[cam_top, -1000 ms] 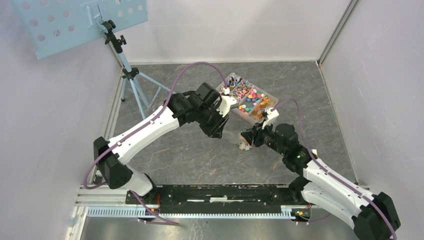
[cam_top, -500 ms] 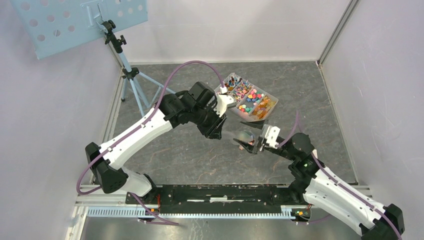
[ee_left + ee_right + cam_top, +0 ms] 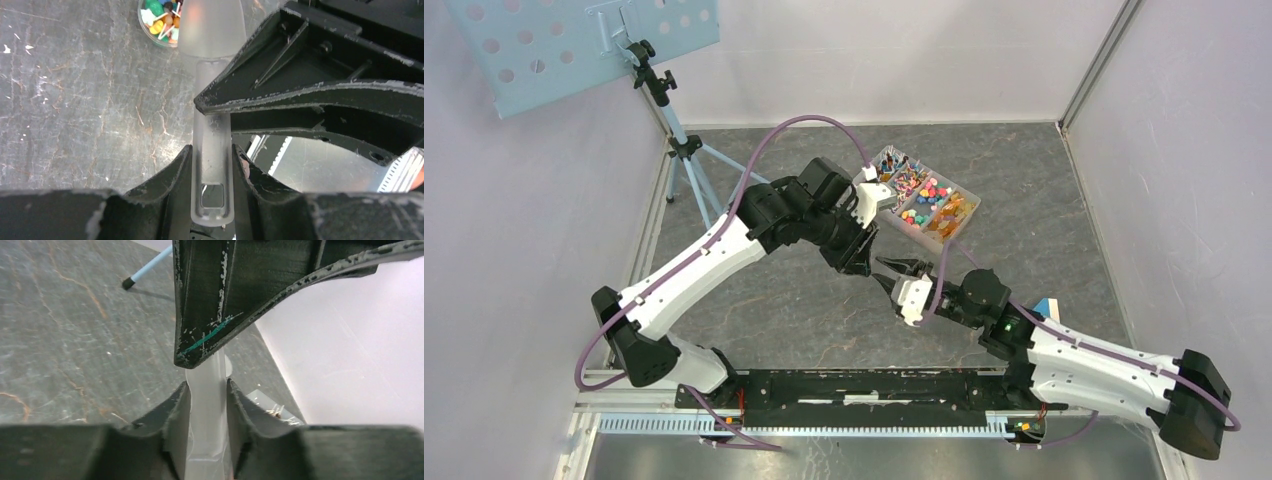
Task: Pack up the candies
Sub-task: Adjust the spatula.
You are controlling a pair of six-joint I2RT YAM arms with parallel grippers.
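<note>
candies: many small sweets in pink, green, yellow, red and amber, sorted into the compartments of a clear tray on the far part of the table, right of centre; a few more, green and orange with pale sticks, lie in a small round cup in the left wrist view
tray: set askew on the table, just beyond both grippers and touched by neither
round cup: clear, at the top edge of the left wrist view, its right side hidden behind the bowl of a scoop
scoop: frosted plastic with a long flat handle and a rectangular hole near the handle's end; the bowl points away, toward the round cup
left gripper: narrow, clamped on the scoop's handle close to the end with the hole
right gripper: narrow, its fingers pressed against both sides of a translucent strip that fills the gap between them; whether that strip belongs to the scoop or is something else cannot be told
where the grippers meet: tip to tip over the middle of the table, on the near side of the tray; in the left wrist view a black finger of the right gripper crosses over the scoop's handle
table: dark grey, veined like stone
stand: a tripod carrying a pale-blue perforated plate, in the far left corner, well apart from both arms
</note>
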